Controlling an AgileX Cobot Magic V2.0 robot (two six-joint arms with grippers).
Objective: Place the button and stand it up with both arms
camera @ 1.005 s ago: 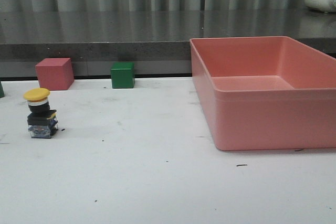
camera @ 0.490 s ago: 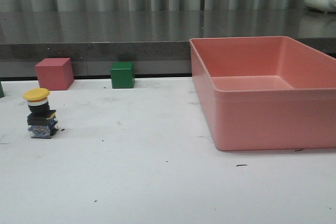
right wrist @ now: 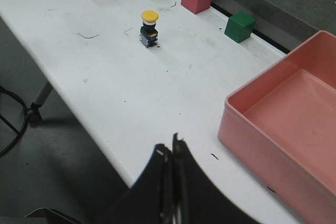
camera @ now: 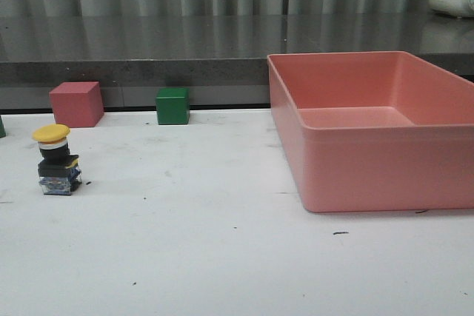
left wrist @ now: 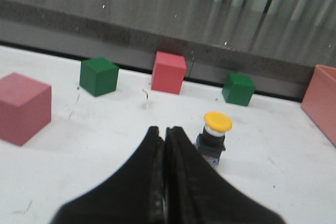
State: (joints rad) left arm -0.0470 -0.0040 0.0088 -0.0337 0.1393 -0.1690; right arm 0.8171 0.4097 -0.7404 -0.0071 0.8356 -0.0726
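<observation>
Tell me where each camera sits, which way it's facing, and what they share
Front: low, facing forward across the table at the upright button and pink bin; no arm shows.
Left wrist: behind the shut left gripper, near the button.
Right wrist: high, beyond the table edge, over the shut right gripper.
All share the button.

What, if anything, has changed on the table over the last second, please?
Nothing has visibly changed. In the front view the button stands upright in the same spot on the white table, with the pink cube, the green cube and the pink bin where they were. No arm appears in that view.
</observation>
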